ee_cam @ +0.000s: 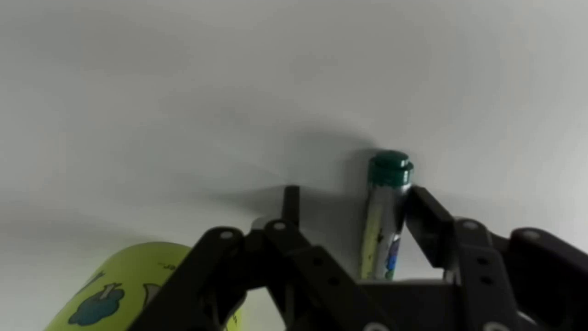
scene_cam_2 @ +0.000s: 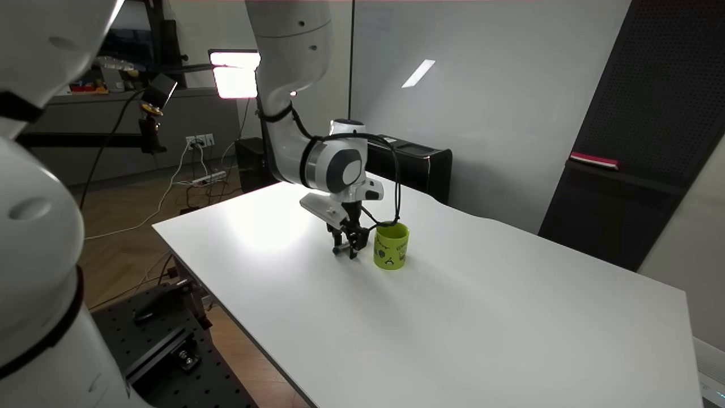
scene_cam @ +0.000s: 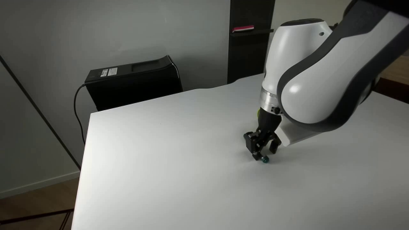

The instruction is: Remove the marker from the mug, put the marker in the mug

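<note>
A grey wall (scene_cam: pixel 127 28) fills the upper left of an exterior view, a white table (scene_cam: pixel 166 166) spreading across the frame below it. In the wrist view the mug (ee_cam: pixel 128 271), yellow-green with cartoon prints, runs off the lower left and is partly covered by the gripper (ee_cam: pixel 353 197). The fingers (ee_cam: pixel 427 220) stand well apart with the marker (ee_cam: pixel 382 220) between them, lying on the table right of centre; whether it touches the finger at its right I cannot tell. It shows a glossy dark green end and a silvery barrel with a yellow strip and small blue print, its lower end hidden behind the gripper. In an exterior view the gripper and the arm (scene_cam: pixel 306 102) leave only a sliver of the mug showing, right of centre.
</note>
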